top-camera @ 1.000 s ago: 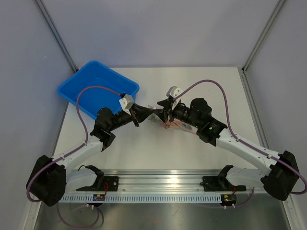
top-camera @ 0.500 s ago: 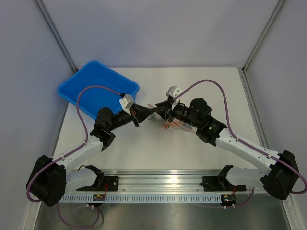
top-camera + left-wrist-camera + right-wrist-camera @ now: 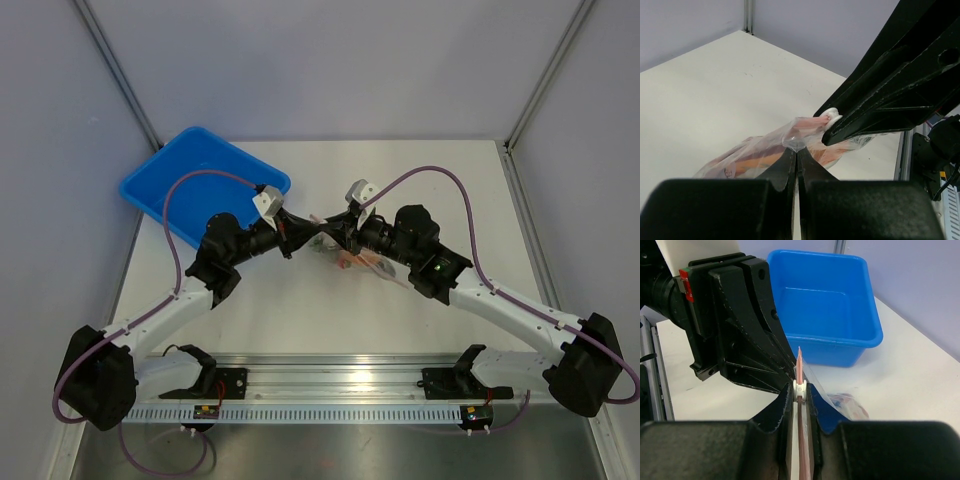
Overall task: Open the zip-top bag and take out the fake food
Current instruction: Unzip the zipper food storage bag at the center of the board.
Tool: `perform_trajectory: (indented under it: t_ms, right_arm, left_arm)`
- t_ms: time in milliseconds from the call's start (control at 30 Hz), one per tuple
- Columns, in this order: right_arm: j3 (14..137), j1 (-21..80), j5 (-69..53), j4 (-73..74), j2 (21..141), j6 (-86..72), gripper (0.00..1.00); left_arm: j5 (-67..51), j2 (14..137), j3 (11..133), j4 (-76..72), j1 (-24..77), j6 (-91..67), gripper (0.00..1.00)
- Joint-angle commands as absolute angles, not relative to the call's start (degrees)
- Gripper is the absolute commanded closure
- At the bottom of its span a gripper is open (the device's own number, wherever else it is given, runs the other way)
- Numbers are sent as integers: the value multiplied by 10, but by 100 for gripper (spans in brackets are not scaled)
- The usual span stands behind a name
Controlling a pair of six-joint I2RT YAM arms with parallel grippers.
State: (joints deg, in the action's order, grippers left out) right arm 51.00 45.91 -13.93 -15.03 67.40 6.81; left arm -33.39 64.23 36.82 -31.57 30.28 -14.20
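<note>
The zip-top bag (image 3: 345, 255) hangs just above the table's middle, held up between both grippers. In the left wrist view my left gripper (image 3: 797, 151) is shut on a pinch of the bag's clear plastic (image 3: 755, 147) at its top edge. Orange fake food (image 3: 757, 161) shows through the film. My right gripper (image 3: 799, 390) is shut on the white zip slider (image 3: 799, 387), which rides on the pinkish zip strip (image 3: 799, 362). The strip stands upright between its fingers. The two grippers nearly touch tip to tip (image 3: 322, 226).
The blue bin (image 3: 200, 180) sits at the back left of the table, just behind the left arm; its inside (image 3: 817, 302) holds nothing. Grey walls close off the back and both sides. The arms' rail (image 3: 340, 385) runs along the near edge.
My right gripper's jaws have come together onto the white slider. The left arm has stayed nearly in place with the bag's edge in its grip.
</note>
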Motion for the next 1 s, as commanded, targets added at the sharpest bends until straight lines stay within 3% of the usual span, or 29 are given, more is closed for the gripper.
perform_trajectory:
  t_ms: [0,967]
  right_arm:
    - [524,467,-126,-157,668,70,86]
    - [503,467,-139,-114,637,62,94]
  left_arm:
    - [-314,625,392,-329,304,-149,100]
    - [-237,568,368,-277,237,-217,100]
